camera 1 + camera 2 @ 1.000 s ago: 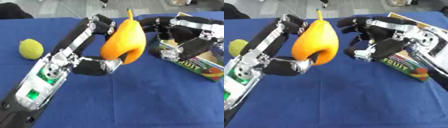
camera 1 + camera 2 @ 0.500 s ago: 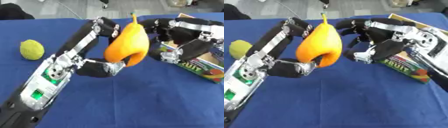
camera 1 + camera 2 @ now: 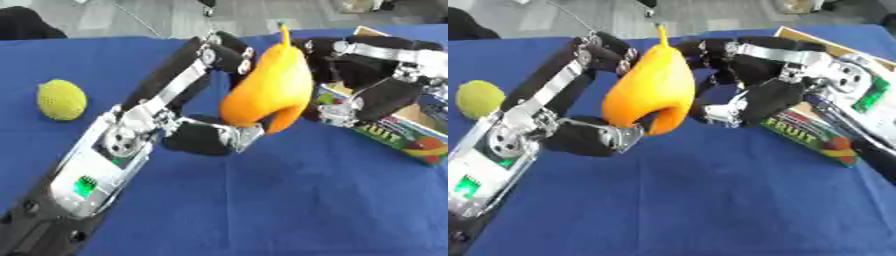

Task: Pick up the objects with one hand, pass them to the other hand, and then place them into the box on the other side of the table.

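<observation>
**Hand-to-hand transfer of a pear**

The left hand [image 3: 592, 137] holds the orange pear [image 3: 647, 95] aloft, stem up, fingers curled round it. The right hand [image 3: 741, 95] waits just beside it, fingers spread, holding nothing. The pear appears soft, smooth, probably light; its broad lower body offers the best hold. The box [image 3: 398, 132] lies behind.

An orange pear-shaped fruit [image 3: 649, 95] with a thin yellow stem stands upright above the middle of the blue table [image 3: 675, 200], stem pointing up toward the far edge, lifted clear of the cloth. A yellow-green, rough-skinned round fruit [image 3: 61, 99] lies on the table near its left edge, well apart from the orange one. The box [image 3: 394, 137] sits at the table's right edge, turned at an angle, its side printed with "FRUIT" and small fruit pictures, its top open.
</observation>
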`<state>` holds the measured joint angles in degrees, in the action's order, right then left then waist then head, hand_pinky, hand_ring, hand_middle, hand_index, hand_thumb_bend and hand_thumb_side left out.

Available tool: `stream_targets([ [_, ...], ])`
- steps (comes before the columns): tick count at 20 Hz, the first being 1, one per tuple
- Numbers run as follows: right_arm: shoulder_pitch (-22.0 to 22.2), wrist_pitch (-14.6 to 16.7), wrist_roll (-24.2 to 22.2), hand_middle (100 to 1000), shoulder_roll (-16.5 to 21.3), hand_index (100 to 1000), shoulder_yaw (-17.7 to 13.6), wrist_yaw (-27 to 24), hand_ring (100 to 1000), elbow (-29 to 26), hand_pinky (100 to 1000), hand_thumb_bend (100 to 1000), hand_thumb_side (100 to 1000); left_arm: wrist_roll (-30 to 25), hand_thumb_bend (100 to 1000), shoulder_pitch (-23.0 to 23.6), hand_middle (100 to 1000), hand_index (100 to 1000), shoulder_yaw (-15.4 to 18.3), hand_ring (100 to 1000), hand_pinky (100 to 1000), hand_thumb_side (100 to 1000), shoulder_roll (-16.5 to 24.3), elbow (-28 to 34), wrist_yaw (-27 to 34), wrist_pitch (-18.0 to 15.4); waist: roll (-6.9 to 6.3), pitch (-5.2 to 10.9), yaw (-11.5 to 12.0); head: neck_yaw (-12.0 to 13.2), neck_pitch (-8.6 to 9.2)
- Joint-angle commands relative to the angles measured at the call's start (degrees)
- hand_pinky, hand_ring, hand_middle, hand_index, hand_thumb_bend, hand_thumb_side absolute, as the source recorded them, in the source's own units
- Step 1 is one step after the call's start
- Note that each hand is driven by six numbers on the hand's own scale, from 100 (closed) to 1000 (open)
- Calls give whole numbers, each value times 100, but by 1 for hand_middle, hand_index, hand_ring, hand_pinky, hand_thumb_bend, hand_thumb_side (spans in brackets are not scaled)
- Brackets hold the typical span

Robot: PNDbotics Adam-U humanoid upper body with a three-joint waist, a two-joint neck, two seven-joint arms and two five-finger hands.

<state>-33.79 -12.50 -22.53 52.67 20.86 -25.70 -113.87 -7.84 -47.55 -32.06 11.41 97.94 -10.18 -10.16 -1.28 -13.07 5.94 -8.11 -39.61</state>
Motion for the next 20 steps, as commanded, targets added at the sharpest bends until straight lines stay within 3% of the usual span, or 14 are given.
stream_targets([
  [1,-105,-30,-31,1000,62,1000,-47,-90,1000,-72,788,258,251,-40,100,-150,327,349,-5,388,369,100,-76,-6,-55,-23,67,-8,-11,-11,66],
  [7,-78,-25,-76,1000,84,1000,-59,-82,1000,-72,789,260,228,-7,100,-100,327,349,33,389,369,100,-56,-178,-172,-40,66,-7,-19,-16,61],
  [8,-65,-21,-84,1000,92,1000,-62,-66,1000,-72,789,261,197,13,100,-86,327,349,48,389,369,100,-38,-202,-197,-41,66,-5,-22,-15,60],
  [9,-51,-18,-102,1000,102,1000,-65,-47,1000,-72,791,260,100,34,100,-75,328,349,62,389,369,100,-15,-226,-226,-40,67,-5,-25,-15,60],
  [14,-5,-45,-274,1000,154,1000,-108,58,1000,-72,795,327,100,152,100,-24,328,349,137,390,369,100,70,-337,-369,-46,65,-3,-35,-29,80],
  [20,-16,-25,-440,1000,179,1000,-147,50,1000,-72,796,343,100,290,100,12,327,348,198,389,368,100,60,-469,-495,-56,68,-6,-42,-46,95],
])
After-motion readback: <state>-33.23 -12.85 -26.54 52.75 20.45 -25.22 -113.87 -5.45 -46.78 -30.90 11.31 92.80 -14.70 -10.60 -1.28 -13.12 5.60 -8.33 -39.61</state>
